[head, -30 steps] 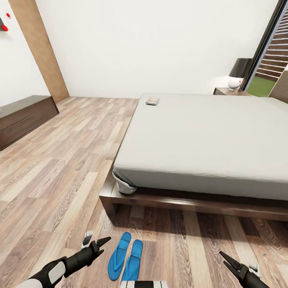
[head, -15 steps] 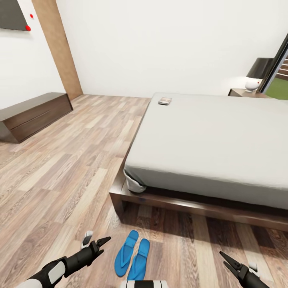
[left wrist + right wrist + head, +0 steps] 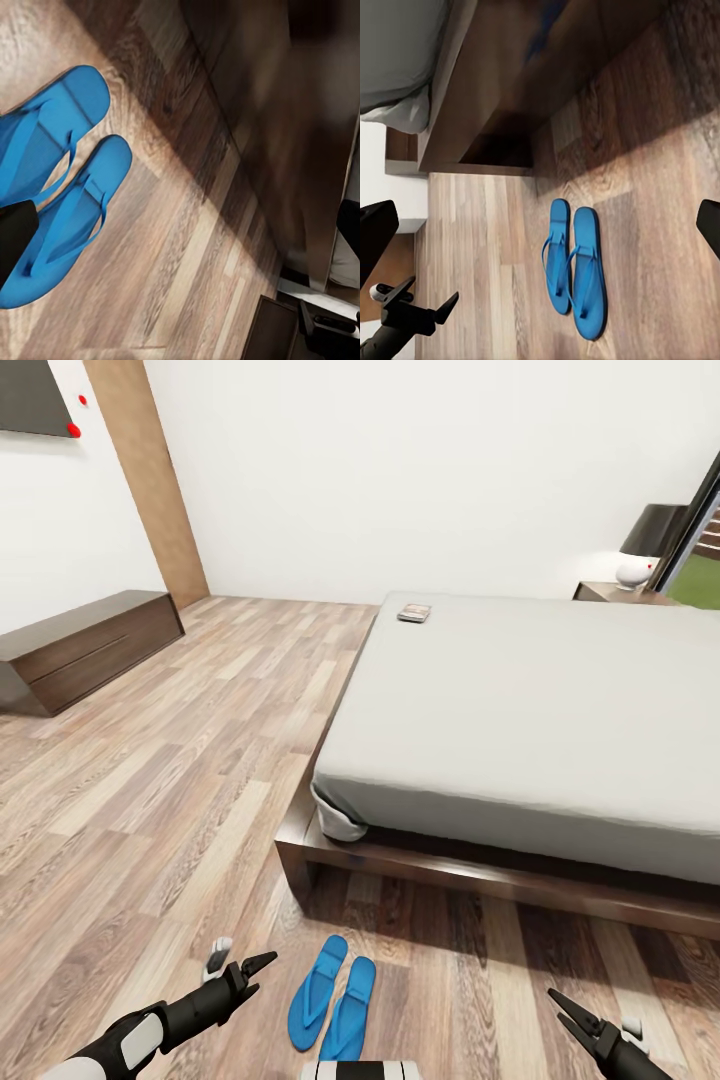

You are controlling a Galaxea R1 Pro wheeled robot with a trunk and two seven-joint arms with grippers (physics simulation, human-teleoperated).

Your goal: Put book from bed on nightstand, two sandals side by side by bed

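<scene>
The two sandals [image 3: 332,1008] lie side by side on the floor at the bed's [image 3: 540,700] foot; the book [image 3: 413,613] sits at its far corner. My left gripper [image 3: 243,967] and right gripper [image 3: 572,1012] are both spread, empty. Rolling forward carelessly could scatter the sandals.

You've got a matt wood-plank floor [image 3: 150,790], glossy dark wood bed [image 3: 420,865] frame, smooth matt grey cloth mattress [image 3: 540,700], rubbery blue sandals [image 3: 333,1005].
</scene>
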